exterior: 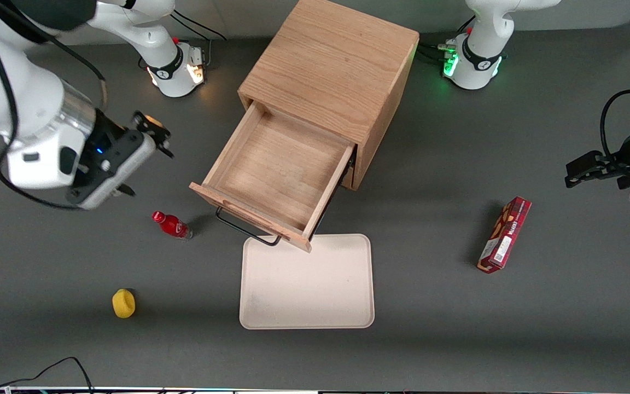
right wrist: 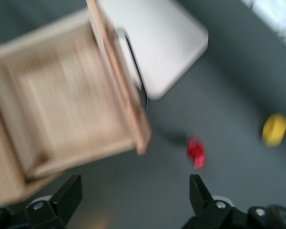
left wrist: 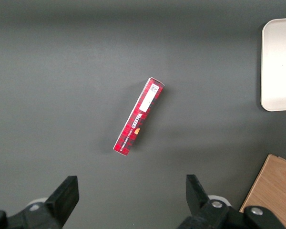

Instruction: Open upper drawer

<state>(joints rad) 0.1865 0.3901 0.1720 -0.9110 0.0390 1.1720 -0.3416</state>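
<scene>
Raised above the bench (exterior: 566, 339), the hand (exterior: 140, 158) hangs toward the working arm's end, well apart from the cabinet (exterior: 331, 71) and holding nothing. In the right wrist view its two fingers (right wrist: 66, 198) stand wide apart with only bench between them.

That distance fits a finished pull, I judge: the upper drawer (exterior: 276, 169) juts far out of the cabinet toward the front camera, its plain wooden inside bare. Its black handle (exterior: 246, 230) hangs over the edge of a cream tray (exterior: 307, 295) that lies flat in front of the cabinet, perhaps set there to receive things.

A small red bottle (exterior: 171, 225) stands upright just beside the drawer's front corner, with a yellow object (exterior: 123, 303) nearer the camera. A red box (exterior: 505, 235) lies toward the parked arm's end.

The lower drawer is hidden under the open one. The right wrist view is smeared, so the bottle and yellow thing are mere blobs there. What the yellow thing is I cannot tell.
</scene>
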